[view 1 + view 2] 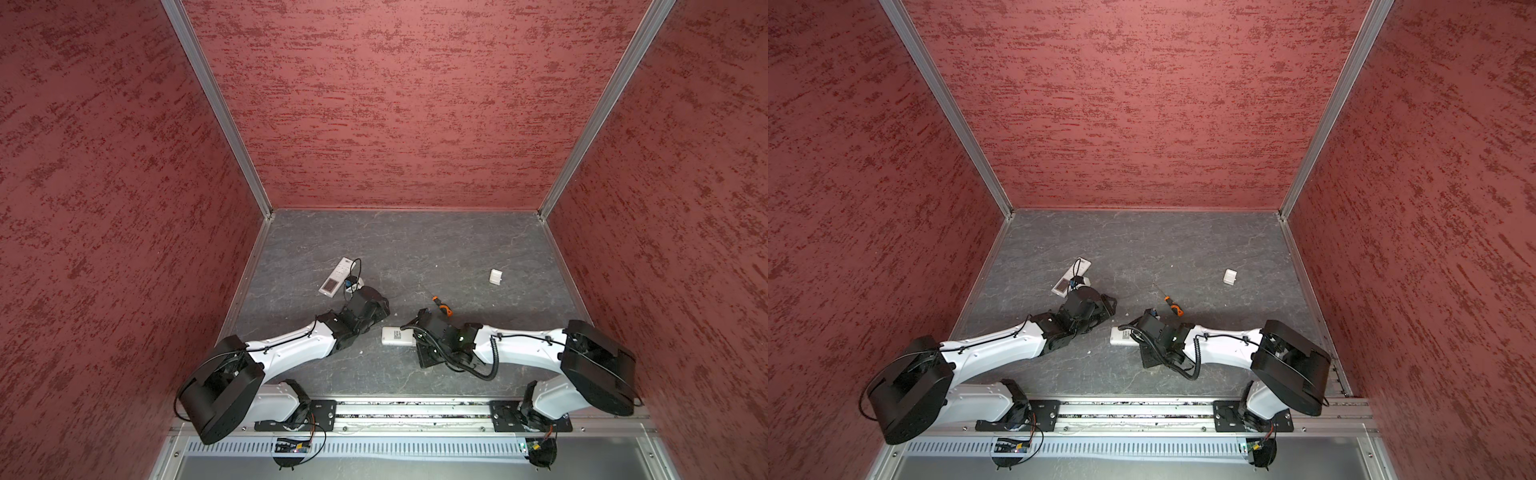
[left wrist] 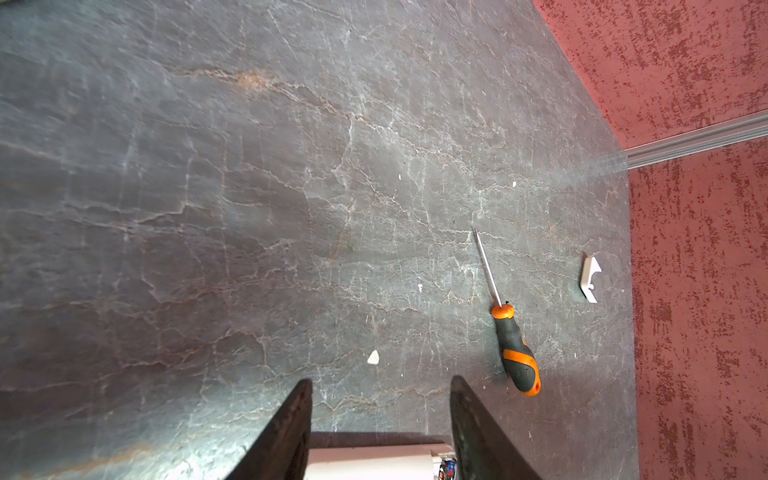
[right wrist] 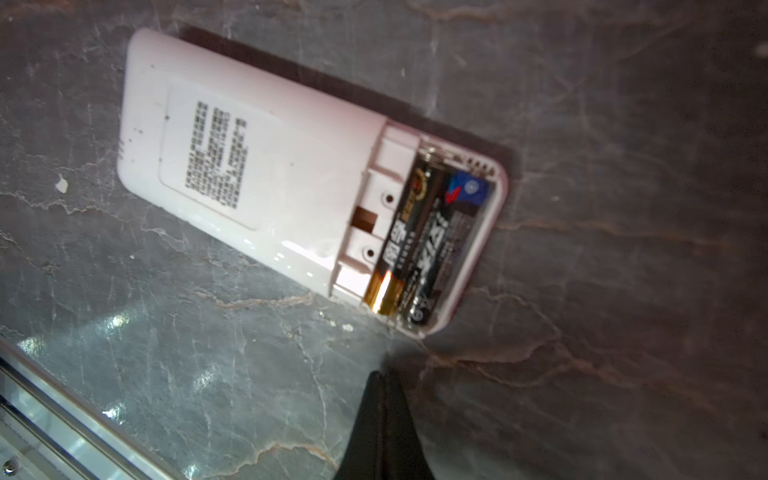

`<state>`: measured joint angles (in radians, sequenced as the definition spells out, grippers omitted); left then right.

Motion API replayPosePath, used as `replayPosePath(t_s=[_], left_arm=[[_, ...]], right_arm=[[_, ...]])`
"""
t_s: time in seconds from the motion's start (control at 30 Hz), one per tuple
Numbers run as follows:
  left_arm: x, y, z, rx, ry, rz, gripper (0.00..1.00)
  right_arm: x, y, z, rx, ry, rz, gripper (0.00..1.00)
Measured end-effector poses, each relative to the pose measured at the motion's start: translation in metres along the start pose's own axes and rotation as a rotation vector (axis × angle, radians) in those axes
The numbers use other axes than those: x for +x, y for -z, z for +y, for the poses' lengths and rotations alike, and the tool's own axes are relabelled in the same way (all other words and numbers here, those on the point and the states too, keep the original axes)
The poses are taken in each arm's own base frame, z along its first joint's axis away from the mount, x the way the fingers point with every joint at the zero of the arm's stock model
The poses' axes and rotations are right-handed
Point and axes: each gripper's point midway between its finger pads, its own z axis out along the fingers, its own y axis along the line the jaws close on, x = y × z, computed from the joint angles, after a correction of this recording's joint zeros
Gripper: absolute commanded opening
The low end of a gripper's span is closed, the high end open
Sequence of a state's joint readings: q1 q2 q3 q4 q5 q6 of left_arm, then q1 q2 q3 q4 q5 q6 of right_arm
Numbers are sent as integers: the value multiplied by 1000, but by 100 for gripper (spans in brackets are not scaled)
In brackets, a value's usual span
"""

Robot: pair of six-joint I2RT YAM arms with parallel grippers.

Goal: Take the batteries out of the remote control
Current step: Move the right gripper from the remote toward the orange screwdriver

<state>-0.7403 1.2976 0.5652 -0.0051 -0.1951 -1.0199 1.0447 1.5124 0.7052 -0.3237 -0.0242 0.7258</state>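
Observation:
A white remote control (image 3: 257,166) lies back up on the floor, its battery bay uncovered. Two batteries (image 3: 415,245) sit side by side in it, one dark with a gold end, the other with a blue patch. My right gripper (image 3: 380,376) is shut and empty, its tips just off that open end. In both top views this remote (image 1: 395,336) pokes out from under my right wrist. My left gripper (image 2: 381,379) is part open in the air near the same white remote (image 2: 374,461), where a bit of blue and red label shows at one end.
A second white remote with a display (image 1: 336,276) lies on the floor behind the left wrist. An orange-and-black screwdriver (image 1: 441,305) lies behind the right wrist, and a small white cover (image 1: 496,277) further right. Red walls enclose three sides and a metal rail (image 1: 415,411) runs along the front.

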Motion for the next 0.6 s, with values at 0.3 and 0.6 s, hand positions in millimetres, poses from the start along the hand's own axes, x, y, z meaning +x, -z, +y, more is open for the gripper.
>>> replayPosePath(t_s=[0.3,0.6], left_arm=[[-1,0,1,3,7,-2,54],[1,-1,5,-6,8,2,54]], right_arm=[[-11,-4,1,4,-3,-14,0],[-29,-7,-7,18,-5,-36,0]])
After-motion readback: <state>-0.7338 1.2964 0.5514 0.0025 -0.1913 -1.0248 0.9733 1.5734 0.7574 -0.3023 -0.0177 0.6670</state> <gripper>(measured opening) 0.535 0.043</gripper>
